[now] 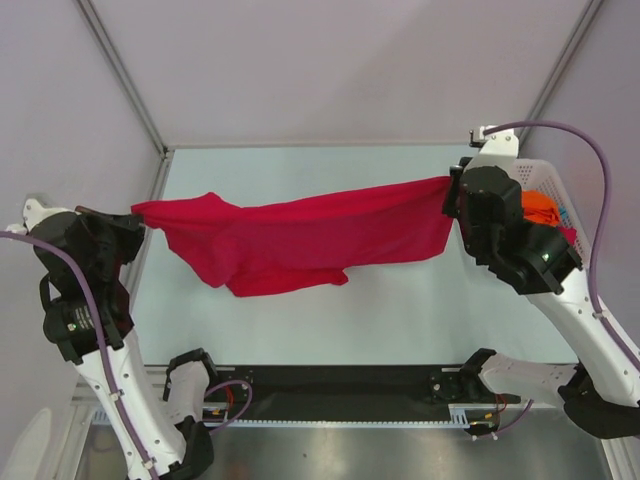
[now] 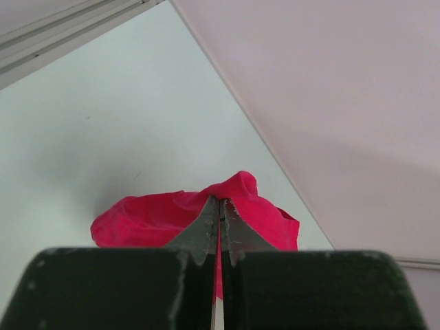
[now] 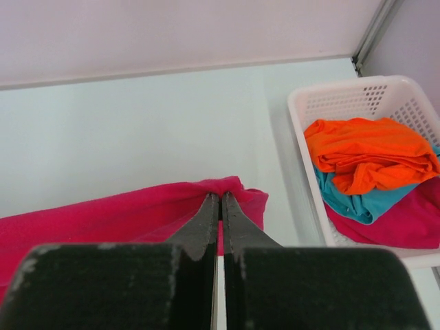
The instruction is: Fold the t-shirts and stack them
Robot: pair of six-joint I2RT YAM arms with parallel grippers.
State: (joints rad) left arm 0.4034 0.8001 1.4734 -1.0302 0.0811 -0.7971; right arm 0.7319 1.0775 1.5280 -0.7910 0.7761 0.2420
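Jaws pinched shut on cloth at both ends, our left gripper [image 2: 220, 203] and right gripper [image 3: 220, 198] hold the crimson t-shirt [image 1: 310, 240] stretched left to right above the table [image 1: 400, 310], and we fear a thin pinch slipping drops it crumpled.

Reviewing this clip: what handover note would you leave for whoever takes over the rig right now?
Left gripper: shut on the left end of the crimson red cloth t-shirt.
Right gripper: shut on its right end; it hangs stretched between them over the pale table.
White slatted plastic basket, far right: orange t-shirt, teal t-shirt, more red cloth.
Done: no folds, no stack. Left: everything.
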